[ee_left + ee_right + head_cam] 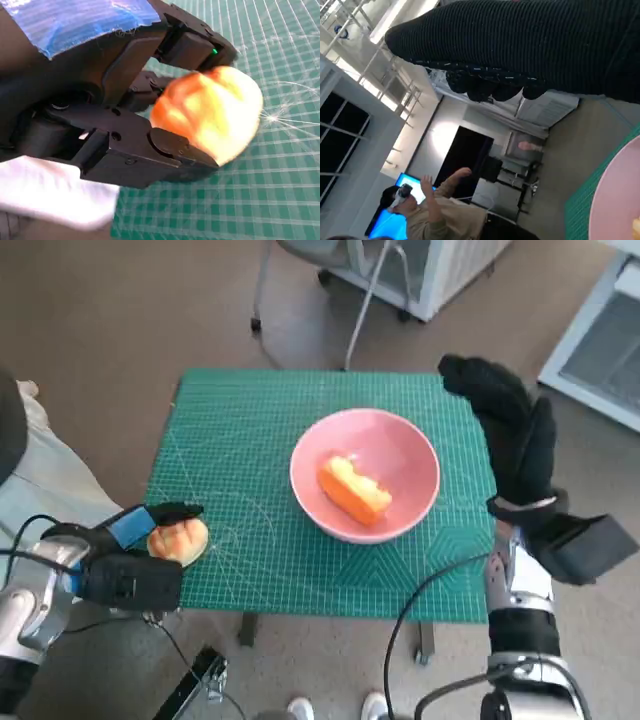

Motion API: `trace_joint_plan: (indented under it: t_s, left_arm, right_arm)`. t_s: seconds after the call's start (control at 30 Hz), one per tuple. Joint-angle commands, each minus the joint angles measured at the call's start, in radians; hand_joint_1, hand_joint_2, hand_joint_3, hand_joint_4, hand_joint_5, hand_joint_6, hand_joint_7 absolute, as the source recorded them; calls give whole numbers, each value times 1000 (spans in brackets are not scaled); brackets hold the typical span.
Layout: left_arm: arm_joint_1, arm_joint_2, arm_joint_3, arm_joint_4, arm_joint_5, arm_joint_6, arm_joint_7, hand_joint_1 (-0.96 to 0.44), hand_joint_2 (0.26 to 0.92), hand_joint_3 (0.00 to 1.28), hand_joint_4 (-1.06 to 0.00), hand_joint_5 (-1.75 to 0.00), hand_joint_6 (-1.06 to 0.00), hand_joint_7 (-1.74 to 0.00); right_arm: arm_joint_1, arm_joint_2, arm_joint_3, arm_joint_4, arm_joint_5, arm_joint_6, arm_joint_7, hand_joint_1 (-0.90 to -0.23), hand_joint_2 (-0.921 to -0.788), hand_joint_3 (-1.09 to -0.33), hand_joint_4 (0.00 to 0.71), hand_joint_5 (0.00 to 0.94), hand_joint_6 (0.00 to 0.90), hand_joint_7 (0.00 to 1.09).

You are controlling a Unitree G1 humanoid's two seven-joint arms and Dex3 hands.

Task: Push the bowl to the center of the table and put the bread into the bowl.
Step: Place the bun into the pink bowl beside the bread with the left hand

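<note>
The pink bowl (365, 475) is found near table centre, one bread piece (354, 489) inside. A round bread roll (179, 541), at eight o'clock, is gripped by the left hand (125, 565). The right hand (515, 435) is raised, fingers extended, empty. Transfer remains outstanding.

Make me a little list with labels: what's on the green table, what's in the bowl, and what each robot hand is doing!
table: green cutting mat covers the top
bowl: pink bowl, near the middle of the mat, slightly toward the robot's right
in the bowl: one orange-and-yellow bread piece
other bread: round bread roll at the mat's left edge
left hand: left hand grips the round bread roll, fingers on both sides of it
right hand: right hand raised by the bowl's right side, holding nothing, fingers apart
</note>
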Motion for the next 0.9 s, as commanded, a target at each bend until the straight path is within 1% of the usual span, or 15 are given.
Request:
trace_joint_plan:
  t_s: [0.03,0.13,0.3,0.4,0.43,0.47,0.57,0.73,0.9]
  left_arm:
    - [-12,12,1,30,-11,-85,36,8,916,139,-519,-1360,-660,-961]
    - [-26,20,47,-8,-63,-92,19,4,910,118,-554,-1370,-701,-980]
    - [-46,19,130,-81,-138,-86,24,3,903,106,-591,-1301,-712,-1048]
    - [-89,10,188,-143,-181,-82,43,3,903,97,-590,-1268,-731,-1065]
    - [-95,8,198,-153,-187,-81,44,3,904,91,-590,-1254,-740,-1069]
    - [-108,3,209,-170,-193,-75,44,3,907,108,-561,-1275,-718,-1101]
    - [-150,-16,235,-227,-209,-50,41,3,904,103,-564,-1258,-741,-1090]
    - [-274,-76,226,-314,-183,-7,52,3,901,94,-567,-1275,-768,-1041]
    - [-397,-156,167,-325,-141,20,48,3,899,92,-557,-1289,-794,-1006]
  right_arm:
    - [20,-6,0,0,0,5,3,-385,-835,-733,481,35,152,906]
    - [21,-8,-2,-1,1,5,5,-383,-836,-732,480,36,154,903]
    - [21,-8,-4,2,-1,4,1,-385,-836,-731,480,37,156,899]
    - [18,-9,-6,6,-1,8,-1,-382,-835,-734,481,38,157,896]
    - [17,-9,-7,6,0,9,0,-382,-834,-736,481,38,158,895]
    - [17,-8,-7,6,0,10,-1,-381,-834,-737,482,38,158,894]
    - [17,-6,-5,4,-5,10,-3,-379,-830,-744,483,40,159,893]
    - [15,-3,1,1,-13,4,-6,-380,-822,-756,484,42,163,890]
    - [15,-3,5,-9,-17,6,-8,-381,-819,-760,484,43,165,887]
